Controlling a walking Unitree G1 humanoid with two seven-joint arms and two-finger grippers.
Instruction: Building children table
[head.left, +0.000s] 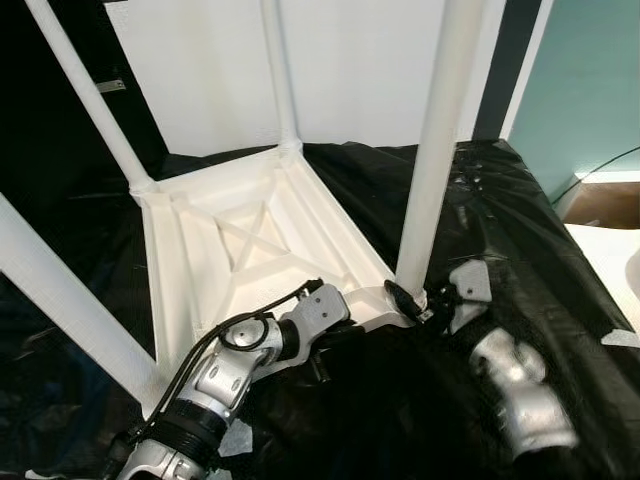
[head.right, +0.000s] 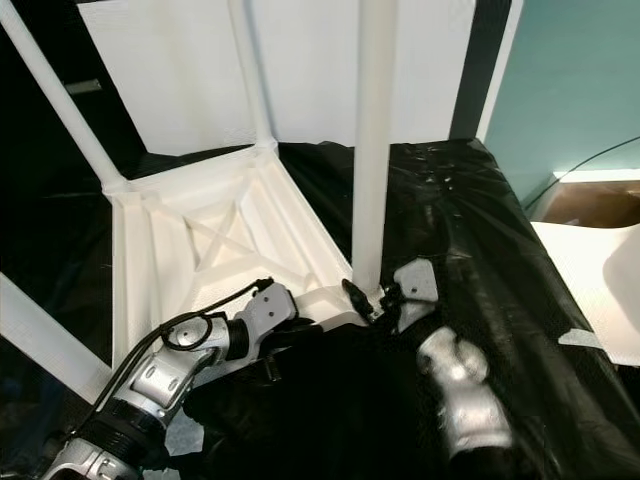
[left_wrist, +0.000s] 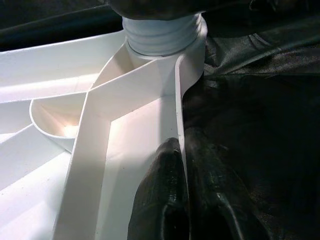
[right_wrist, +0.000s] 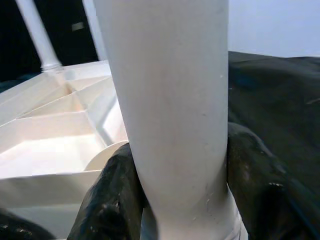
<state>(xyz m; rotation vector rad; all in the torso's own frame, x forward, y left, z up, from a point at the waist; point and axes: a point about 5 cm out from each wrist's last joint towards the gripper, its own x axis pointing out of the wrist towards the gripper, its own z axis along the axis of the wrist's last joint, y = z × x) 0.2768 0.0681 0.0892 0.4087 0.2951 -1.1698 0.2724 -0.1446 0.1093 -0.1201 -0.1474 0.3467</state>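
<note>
A white plastic children's table top (head.left: 250, 250) lies upside down on black sheeting, with white legs standing up from its corners. The near right leg (head.left: 435, 150) rises from the corner socket (left_wrist: 162, 37). My right gripper (head.left: 412, 298) is shut on that leg at its base; the black fingers (right_wrist: 107, 200) hug both sides of the tube. My left gripper (left_wrist: 182, 165) is shut on the thin rim wall of the table top (left_wrist: 177, 110), close to the same corner.
Black plastic sheeting (head.left: 520, 220) covers the work surface. A white panel (head.left: 350, 70) stands behind the table. A teal wall (head.left: 590, 80) and a cable are at the right. Other white legs (head.left: 85, 90) lean up at the left and back.
</note>
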